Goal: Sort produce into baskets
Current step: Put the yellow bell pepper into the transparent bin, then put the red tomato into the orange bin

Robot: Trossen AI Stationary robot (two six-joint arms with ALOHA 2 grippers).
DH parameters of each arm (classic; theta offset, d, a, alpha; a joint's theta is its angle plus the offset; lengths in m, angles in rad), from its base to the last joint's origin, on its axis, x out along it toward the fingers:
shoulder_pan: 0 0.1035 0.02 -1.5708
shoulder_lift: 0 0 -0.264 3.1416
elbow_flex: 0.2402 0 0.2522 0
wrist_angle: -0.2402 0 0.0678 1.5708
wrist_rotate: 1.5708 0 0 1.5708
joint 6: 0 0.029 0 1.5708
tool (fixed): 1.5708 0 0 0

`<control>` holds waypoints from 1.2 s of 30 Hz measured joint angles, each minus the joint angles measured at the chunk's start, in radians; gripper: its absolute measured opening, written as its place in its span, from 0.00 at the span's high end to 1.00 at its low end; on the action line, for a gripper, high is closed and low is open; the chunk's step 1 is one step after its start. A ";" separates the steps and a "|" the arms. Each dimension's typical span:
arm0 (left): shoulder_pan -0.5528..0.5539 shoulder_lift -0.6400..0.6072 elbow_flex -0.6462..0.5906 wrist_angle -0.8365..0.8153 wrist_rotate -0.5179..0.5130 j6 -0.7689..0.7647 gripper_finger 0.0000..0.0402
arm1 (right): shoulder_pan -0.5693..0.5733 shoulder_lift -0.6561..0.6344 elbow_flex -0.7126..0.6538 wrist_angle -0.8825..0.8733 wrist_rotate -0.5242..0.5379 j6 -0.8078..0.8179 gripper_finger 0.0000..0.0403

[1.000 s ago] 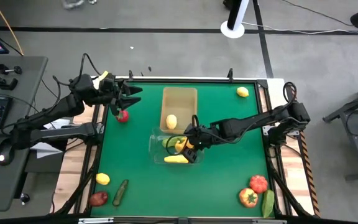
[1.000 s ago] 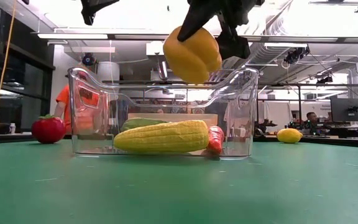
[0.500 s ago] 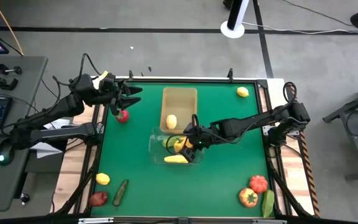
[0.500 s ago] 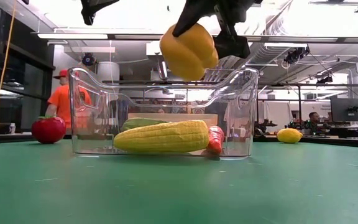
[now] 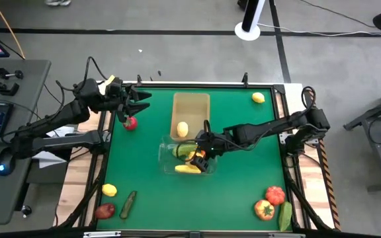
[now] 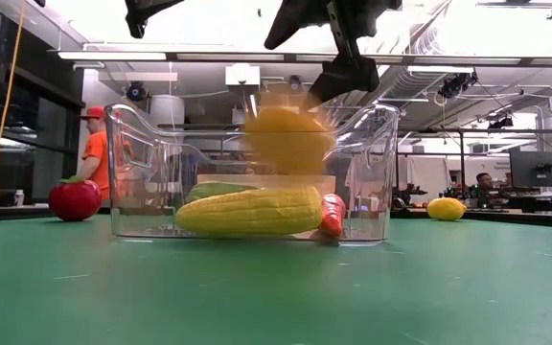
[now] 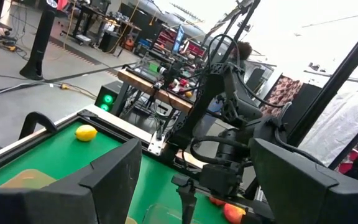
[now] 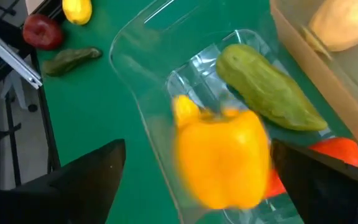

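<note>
Pepper mid-drop into clear bin at tabletop centre, right gripper fingers spread wide, nothing held. Risk: pepper bounces off corn, tips over rim. Left gripper near far-left edge, fingers parted, empty.

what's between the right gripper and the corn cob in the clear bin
In the low view, a yellow bell pepper hangs in mid-air between the open right gripper and the yellow corn cob, inside the clear plastic bin, touching neither.
</note>
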 joint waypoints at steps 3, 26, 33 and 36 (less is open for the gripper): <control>0.000 0.000 0.000 0.000 0.000 -0.001 0.28 | -0.013 -0.004 0.000 0.000 0.025 -0.019 0.04; 0.042 0.647 0.297 -1.307 -0.583 0.005 0.28 | -0.181 -0.268 0.074 -0.282 0.195 -0.266 0.04; 0.043 0.652 0.160 -1.232 -0.535 -0.152 0.28 | -0.182 -0.258 0.055 -0.339 0.167 -0.353 0.04; 0.045 0.651 0.124 -1.176 -0.530 -0.189 0.28 | -0.186 -0.257 0.051 -0.369 0.151 -0.371 0.04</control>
